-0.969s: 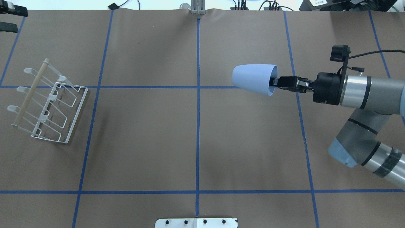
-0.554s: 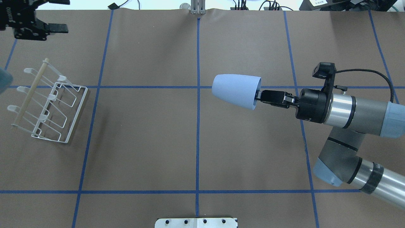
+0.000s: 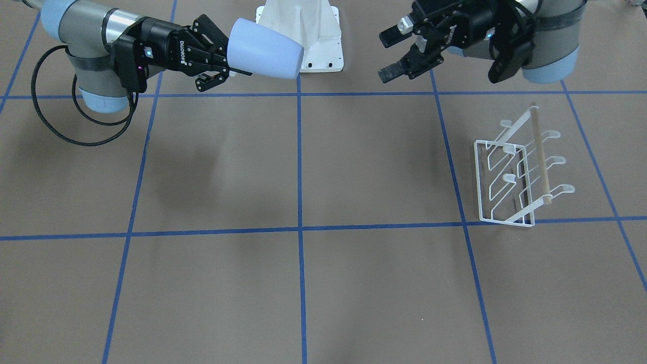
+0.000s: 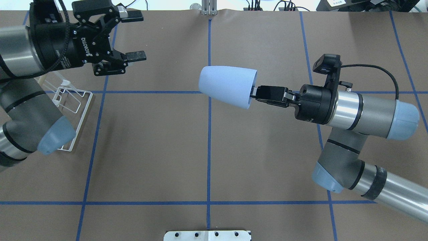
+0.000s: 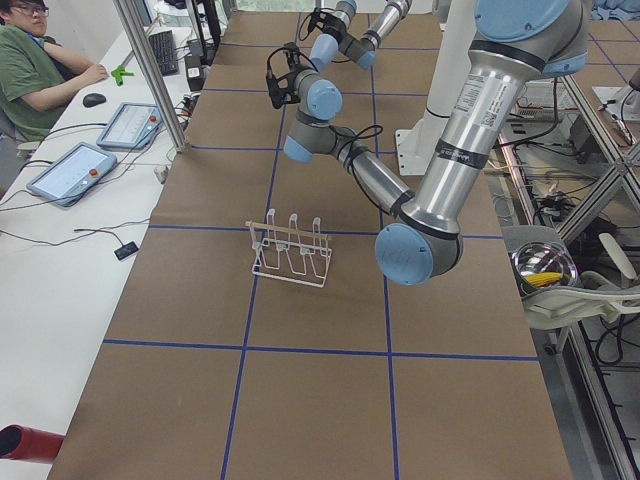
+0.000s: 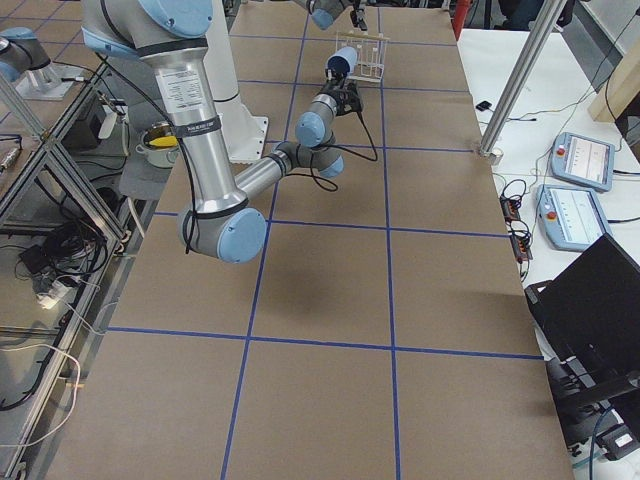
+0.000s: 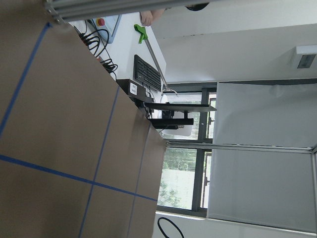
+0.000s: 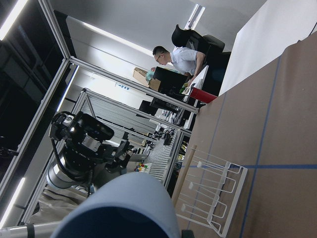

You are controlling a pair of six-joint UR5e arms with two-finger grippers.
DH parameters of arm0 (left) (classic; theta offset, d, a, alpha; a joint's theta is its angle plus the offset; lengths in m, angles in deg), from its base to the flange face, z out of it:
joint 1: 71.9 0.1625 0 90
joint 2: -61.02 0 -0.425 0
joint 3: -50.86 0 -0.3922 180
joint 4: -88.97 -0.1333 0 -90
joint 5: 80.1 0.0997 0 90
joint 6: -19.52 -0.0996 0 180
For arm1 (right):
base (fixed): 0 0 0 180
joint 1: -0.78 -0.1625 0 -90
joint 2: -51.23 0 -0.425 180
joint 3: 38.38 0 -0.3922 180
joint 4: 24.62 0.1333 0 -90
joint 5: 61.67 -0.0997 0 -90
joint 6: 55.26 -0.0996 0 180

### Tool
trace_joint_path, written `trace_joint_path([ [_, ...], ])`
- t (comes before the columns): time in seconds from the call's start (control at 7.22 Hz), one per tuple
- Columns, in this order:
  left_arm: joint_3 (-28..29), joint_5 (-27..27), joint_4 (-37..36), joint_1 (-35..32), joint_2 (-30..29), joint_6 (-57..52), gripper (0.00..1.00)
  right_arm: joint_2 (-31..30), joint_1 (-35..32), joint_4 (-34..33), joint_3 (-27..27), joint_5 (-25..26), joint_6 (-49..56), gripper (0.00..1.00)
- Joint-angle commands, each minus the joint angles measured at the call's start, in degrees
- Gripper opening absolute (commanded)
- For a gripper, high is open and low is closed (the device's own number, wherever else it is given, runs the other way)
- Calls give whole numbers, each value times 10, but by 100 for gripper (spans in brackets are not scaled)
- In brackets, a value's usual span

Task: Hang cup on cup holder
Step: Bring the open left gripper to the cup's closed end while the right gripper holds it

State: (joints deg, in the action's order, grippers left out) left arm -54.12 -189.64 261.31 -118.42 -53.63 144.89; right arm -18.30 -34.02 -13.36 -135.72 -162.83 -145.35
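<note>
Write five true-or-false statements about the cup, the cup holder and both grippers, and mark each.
1. The right gripper holds the light blue cup by its rim, clear of the table. True.
2. The cup hangs on a prong of the white wire cup holder. False: it is in the air, far from it.
3. The left gripper is shut on the cup holder. False: it is open and empty.
4. The cup lies sideways, base pointing away from the right gripper. True.
5. The cup holder stands on the robot's right side. False: it stands on its left.
</note>
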Motion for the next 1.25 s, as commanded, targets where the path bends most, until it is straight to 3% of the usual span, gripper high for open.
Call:
trace_joint_path([
  [0.0, 0, 9, -2, 25, -8, 6, 98, 17, 1, -5, -8, -2, -1, 0],
  [0.55, -1, 9, -2, 81, -18, 7, 98, 20, 3, -7, -19, -2, 1, 0],
  [1.11, -1, 10, -2, 87, -29, 45, 98, 25, 7, -16, -18, -2, 4, 0],
])
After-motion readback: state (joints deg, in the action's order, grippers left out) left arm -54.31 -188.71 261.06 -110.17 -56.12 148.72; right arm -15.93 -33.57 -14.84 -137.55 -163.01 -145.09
